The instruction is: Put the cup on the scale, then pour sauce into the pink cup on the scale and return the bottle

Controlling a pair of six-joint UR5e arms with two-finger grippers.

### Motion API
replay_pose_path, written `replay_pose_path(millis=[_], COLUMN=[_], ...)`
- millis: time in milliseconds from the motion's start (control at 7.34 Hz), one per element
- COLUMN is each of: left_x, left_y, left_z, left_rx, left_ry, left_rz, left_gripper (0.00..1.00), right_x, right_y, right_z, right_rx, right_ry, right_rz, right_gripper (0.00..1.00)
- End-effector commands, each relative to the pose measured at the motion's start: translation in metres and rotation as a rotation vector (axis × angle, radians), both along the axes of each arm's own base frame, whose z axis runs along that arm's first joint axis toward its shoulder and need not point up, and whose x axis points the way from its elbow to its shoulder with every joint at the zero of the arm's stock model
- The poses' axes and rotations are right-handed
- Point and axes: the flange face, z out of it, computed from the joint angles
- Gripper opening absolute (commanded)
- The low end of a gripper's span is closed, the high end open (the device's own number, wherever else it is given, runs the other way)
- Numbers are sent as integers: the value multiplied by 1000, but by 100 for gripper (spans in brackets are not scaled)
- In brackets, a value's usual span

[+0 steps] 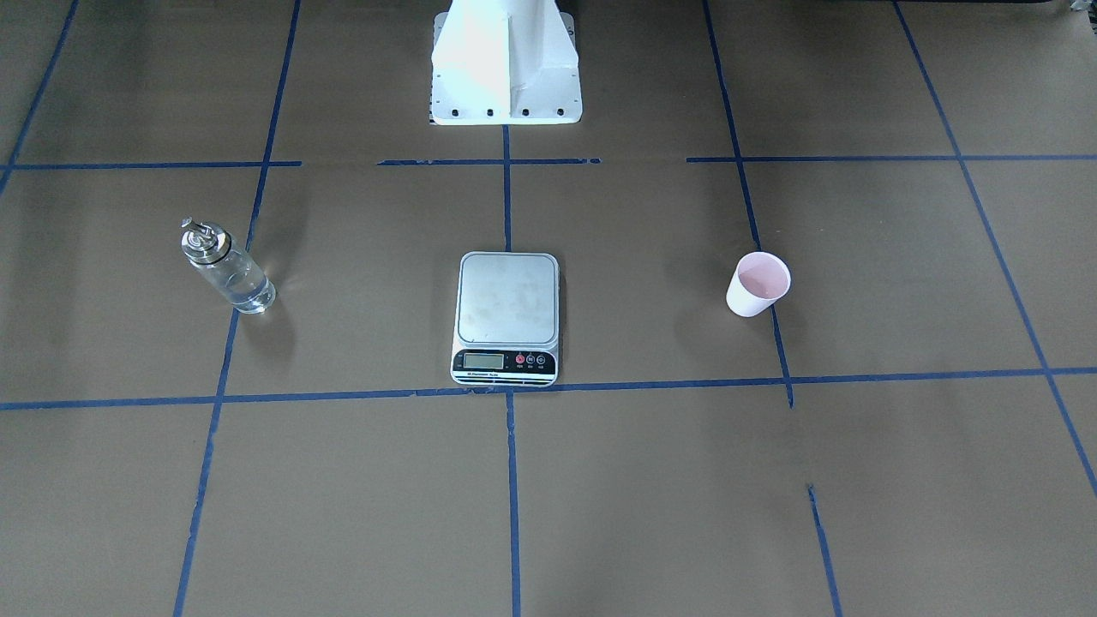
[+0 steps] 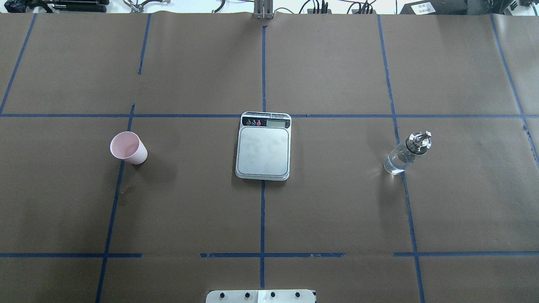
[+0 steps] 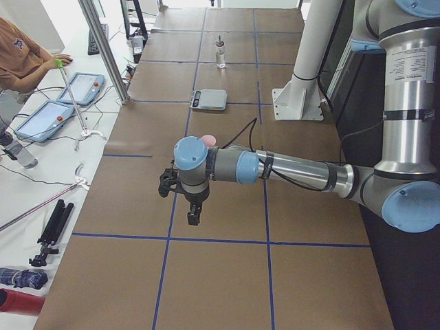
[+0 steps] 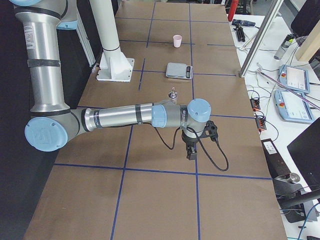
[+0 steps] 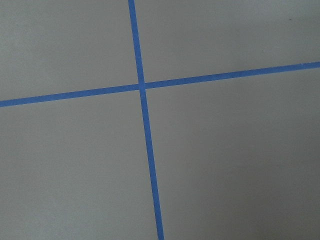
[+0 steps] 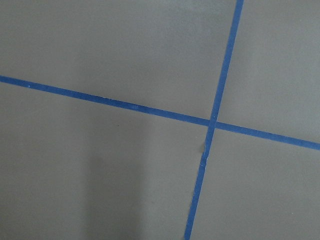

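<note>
The pale pink cup (image 2: 128, 148) stands upright on the brown paper, left of the scale (image 2: 263, 147), whose steel platform is bare. Right of the scale stands the clear glass bottle (image 2: 406, 153) with its silver pourer cap; the sauce inside barely shows. From across the table the cup (image 1: 758, 284), scale (image 1: 506, 313) and bottle (image 1: 224, 267) sit mirrored. Neither gripper shows overhead. The left gripper (image 3: 194, 214) hangs over the table's near end, short of the cup (image 3: 206, 140). The right gripper (image 4: 190, 152) hangs short of the bottle (image 4: 173, 95). I cannot tell whether either is open or shut.
Blue tape lines divide the brown paper into a grid. The white robot base (image 1: 506, 68) stands in front of the scale. A person (image 3: 20, 55) sits beside the table with tablets (image 3: 81, 86). A metal post (image 3: 103, 48) rises at the table's edge. Both wrist views show only paper and tape.
</note>
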Motion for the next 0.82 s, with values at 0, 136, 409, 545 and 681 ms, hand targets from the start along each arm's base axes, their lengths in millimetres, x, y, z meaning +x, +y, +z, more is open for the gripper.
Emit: replay_pose_path(millis=[0,136,409,545,681], left_x=[1,3,4,4,5], left_y=[-1,-1,-3,-3,-4], left_z=[3,0,-1,-6,-10], left_rx=[-5,2,2,9,26], left_ry=[12,14,14,16,18], left_rz=[2,6,7,4,8], left_gripper=[100,100,100,100,100], right_x=[0,0,0,0,0], right_y=[3,3,8,9,10], right_z=[1,2,6,8,8], right_rx=[-1,-3,-3,-7,-7], right_ry=[-3,-5,-6,-6,-6], right_rz=[0,0,0,1,1], right_gripper=[100,100,100,100,100])
